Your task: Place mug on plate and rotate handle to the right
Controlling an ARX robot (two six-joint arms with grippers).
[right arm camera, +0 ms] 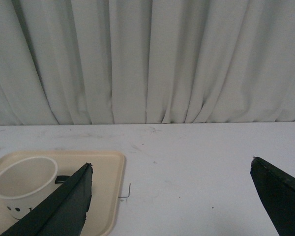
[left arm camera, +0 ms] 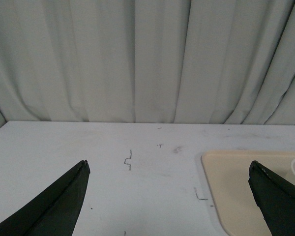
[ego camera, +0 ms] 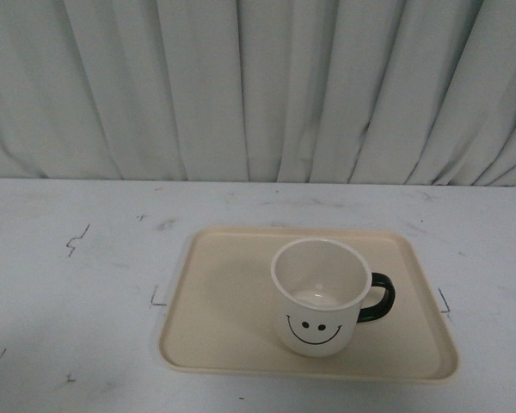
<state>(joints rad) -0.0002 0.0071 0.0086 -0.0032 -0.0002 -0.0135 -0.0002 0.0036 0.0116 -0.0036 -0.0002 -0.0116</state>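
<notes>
A: Left gripper (left arm camera: 169,169) state?
B: Fingers spread wide, nothing between them. In the left wrist view one dark finger (left arm camera: 59,206) sits at each lower corner, with bare white table (left arm camera: 137,196) in the gap. A corner of the plate (left arm camera: 246,191) shows near one finger; contact cannot be told.

A: Right gripper (right arm camera: 171,166)?
B: Also spread apart, holding nothing. One finger (right arm camera: 64,209) overlaps the plate (right arm camera: 108,182) and the mug (right arm camera: 24,182) in the right wrist view, but it looks to be in front of them, not gripping. The other finger is over bare table.

A: Arms in the front view?
B: Neither shows there.

A: Mug position?
B: The mug (ego camera: 320,294) stands upright on the plate (ego camera: 224,301), a bit toward 3 o'clock from the plate's centre and nearer the 6 o'clock rim. Open mouth up, inside looks empty.

A: Handle?
B: The black handle (ego camera: 379,298) points to 3 o'clock in the front view. The smiley face (ego camera: 315,330) faces 6 o'clock, toward the camera.

A: Plate?
B: Beige, rounded corners, low rim, lying flat on the table (ego camera: 69,284), slightly toward 3 o'clock of the middle. Small dark bracket marks (ego camera: 158,298) sit on the table just beside its 9 and 3 o'clock edges.

A: Background?
B: A pleated pale curtain (ego camera: 258,86) runs across 12 o'clock behind the table.
</notes>
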